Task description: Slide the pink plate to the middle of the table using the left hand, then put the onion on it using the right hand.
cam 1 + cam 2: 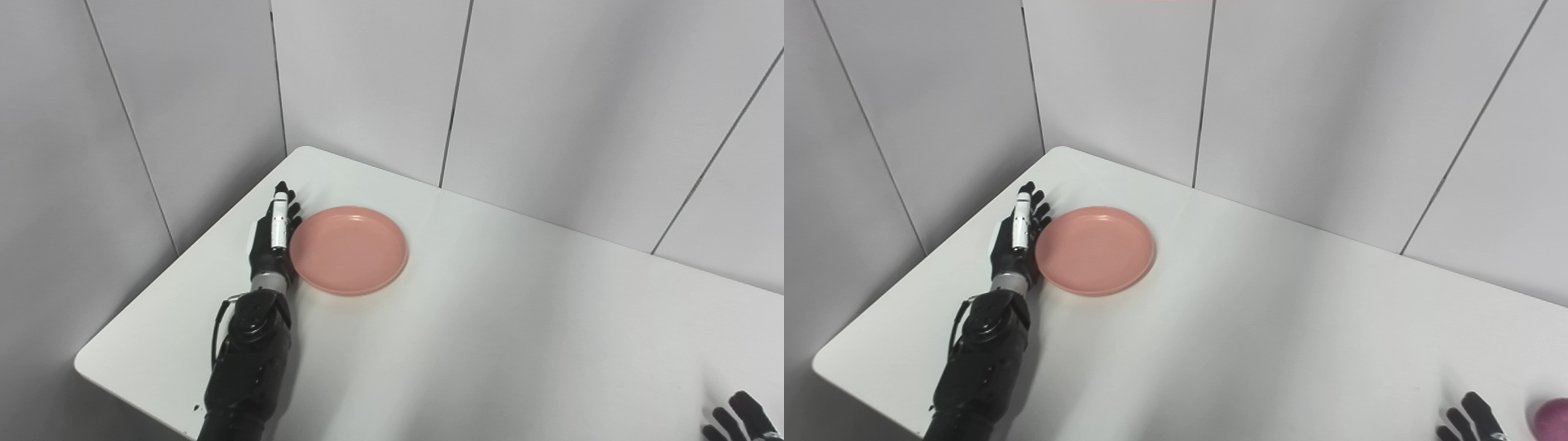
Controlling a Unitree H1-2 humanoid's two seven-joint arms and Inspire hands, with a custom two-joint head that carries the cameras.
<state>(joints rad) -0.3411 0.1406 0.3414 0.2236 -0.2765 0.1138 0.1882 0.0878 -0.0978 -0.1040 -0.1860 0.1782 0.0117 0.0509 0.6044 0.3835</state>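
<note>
Pink plate, left eye view: the pink plate (348, 249) lies flat and bare on the white table (490, 331), over toward the far left corner, close to the grey wall panels (367, 86).
Left hand, left eye view: the left hand (274, 236) stands edge-on against the plate's left rim, fingers (280, 214) straight and together, pointing away toward the wall, gripping nothing.
Right hand, left eye view: only a few dark fingertips of the right hand (738, 419) poke in at the bottom right corner, spread apart; I cannot tell more of it.
Pink plate, right eye view: same spot, left of the table's middle, with the flat left hand touching its left edge.
Onion, right eye view: a purple onion (1552, 418) is cut off by the bottom right corner, well apart from the plate.
Right hand, right eye view: its fingertips sit just left of the onion, apart from it, holding nothing that shows.
</note>
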